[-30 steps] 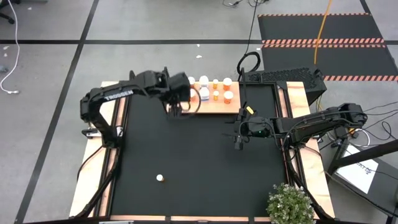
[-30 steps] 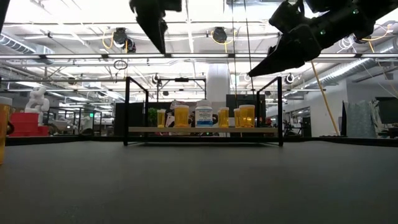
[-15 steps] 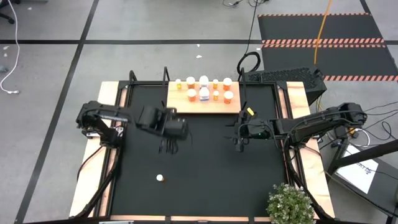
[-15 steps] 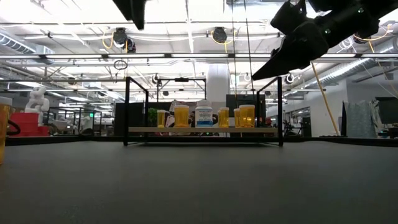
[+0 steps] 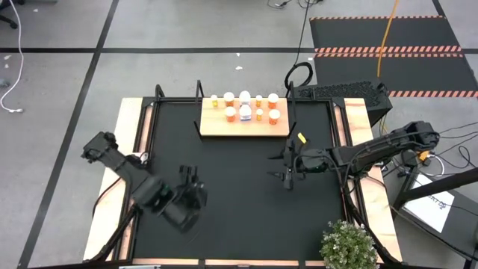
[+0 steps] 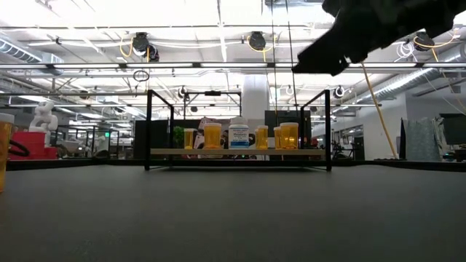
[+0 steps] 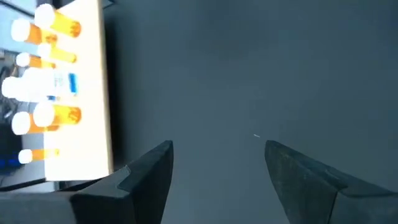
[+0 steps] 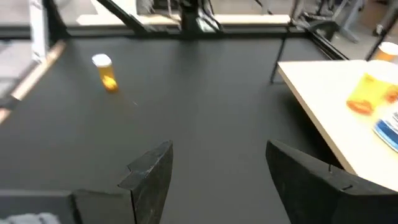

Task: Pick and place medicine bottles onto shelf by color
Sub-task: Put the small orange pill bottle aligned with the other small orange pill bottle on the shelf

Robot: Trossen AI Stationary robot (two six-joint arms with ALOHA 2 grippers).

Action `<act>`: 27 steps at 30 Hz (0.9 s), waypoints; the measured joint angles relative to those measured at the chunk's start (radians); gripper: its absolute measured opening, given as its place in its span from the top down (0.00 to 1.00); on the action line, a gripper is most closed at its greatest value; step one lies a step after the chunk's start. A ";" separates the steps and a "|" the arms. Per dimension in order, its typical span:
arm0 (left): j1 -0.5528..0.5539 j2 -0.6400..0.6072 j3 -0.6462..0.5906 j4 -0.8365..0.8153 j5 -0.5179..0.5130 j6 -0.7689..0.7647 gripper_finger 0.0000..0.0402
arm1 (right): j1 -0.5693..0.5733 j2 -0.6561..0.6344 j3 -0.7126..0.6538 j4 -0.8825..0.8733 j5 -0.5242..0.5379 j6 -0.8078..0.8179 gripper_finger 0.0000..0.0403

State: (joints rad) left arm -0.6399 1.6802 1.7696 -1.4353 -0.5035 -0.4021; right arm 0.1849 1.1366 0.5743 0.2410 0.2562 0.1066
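The light-wood shelf (image 5: pixel 244 123) with black uprights stands at the table's far edge and carries several medicine bottles (image 5: pixel 243 112), orange and white, all with white caps. They also show in the low view (image 6: pixel 239 136). One orange bottle (image 8: pixel 106 73) stands alone on the black tabletop near the near-left area, seen at the low view's edge (image 6: pixel 4 149). In the high view my left arm covers it. My left gripper (image 5: pixel 194 181) hovers open above the near-left tabletop (image 7: pixel 217 146). My right gripper (image 5: pixel 288 178) hangs open over the right half (image 8: pixel 217 146).
A potted plant (image 5: pixel 349 245) sits at the near right corner. Pale wooden strips (image 5: pixel 127 142) run along the table's sides. Bare black tabletop (image 5: pixel 239 194) lies between the two grippers and in front of the shelf.
My left arm has swung away from the shelf's left end toward the near-left part of the table, and now covers the lone bottle in the high view. My right gripper has risen a little and shifted slightly toward the near edge.
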 joint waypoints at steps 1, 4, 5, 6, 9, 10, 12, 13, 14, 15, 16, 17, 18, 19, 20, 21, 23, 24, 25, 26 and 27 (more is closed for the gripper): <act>-0.022 0.000 -0.009 0.002 -0.001 -0.013 0.36 | 0.011 0.000 0.000 0.016 0.000 0.004 0.38; -0.079 0.000 -0.054 0.005 -0.008 -0.058 0.37 | 0.043 0.000 0.000 0.053 0.000 0.006 0.38; -0.095 0.000 -0.072 0.011 -0.014 -0.074 0.36 | 0.052 0.000 0.000 0.064 0.000 0.006 0.38; -0.111 -0.002 -0.093 0.019 -0.017 -0.088 0.37 | 0.061 0.000 0.000 0.070 0.000 0.006 0.38; -0.145 -0.013 -0.170 0.073 -0.003 -0.120 0.37 | 0.078 0.000 0.000 0.079 0.000 0.006 0.38; -0.150 -0.020 -0.197 0.098 0.015 -0.125 0.37 | 0.079 0.000 0.000 0.080 0.000 0.005 0.38; -0.155 -0.039 -0.255 0.150 0.051 -0.140 0.37 | 0.079 0.000 0.000 0.080 0.000 0.004 0.38; -0.154 -0.051 -0.281 0.180 0.068 -0.145 0.37 | 0.079 0.000 0.000 0.080 0.001 0.003 0.38; -0.154 -0.062 -0.307 0.216 0.083 -0.152 0.37 | 0.079 0.000 0.000 0.080 0.001 0.002 0.38; -0.154 -0.075 -0.333 0.253 0.104 -0.156 0.37 | 0.077 0.000 0.000 0.080 0.001 -0.001 0.38; -0.154 -0.088 -0.362 0.290 0.131 -0.158 0.37 | 0.076 0.000 0.000 0.080 0.001 -0.008 0.38; -0.154 -0.102 -0.389 0.328 0.165 -0.158 0.37 | 0.076 0.000 0.000 0.082 0.001 -0.015 0.38; -0.154 -0.113 -0.413 0.364 0.197 -0.158 0.37 | 0.076 0.000 0.000 0.081 0.001 -0.019 0.38; -0.153 -0.124 -0.436 0.393 0.225 -0.158 0.37 | 0.076 0.000 0.000 0.081 0.001 -0.021 0.38; -0.150 -0.133 -0.454 0.415 0.257 -0.158 0.37 | 0.076 0.000 0.000 0.081 0.001 -0.021 0.38; -0.145 -0.140 -0.468 0.425 0.286 -0.160 0.37 | 0.076 0.000 0.000 0.081 0.002 -0.025 0.38; -0.127 -0.145 -0.482 0.430 0.335 -0.170 0.37 | 0.076 0.000 0.000 0.081 0.002 -0.036 0.38; -0.114 -0.145 -0.483 0.433 0.360 -0.174 0.37 | 0.076 0.000 0.000 0.081 0.002 -0.039 0.38; -0.099 -0.145 -0.483 0.437 0.382 -0.175 0.37 | 0.076 0.000 0.000 0.082 0.002 -0.041 0.38; -0.082 -0.145 -0.483 0.445 0.404 -0.174 0.37 | 0.074 0.000 0.000 0.082 0.002 -0.042 0.38; -0.062 -0.145 -0.483 0.451 0.426 -0.165 0.37 | 0.071 0.000 0.000 0.082 0.002 -0.043 0.38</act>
State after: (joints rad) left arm -0.7024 1.5356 1.2869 -0.9839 -0.0774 -0.5668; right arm 0.2561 1.1366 0.5743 0.3232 0.2584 0.0639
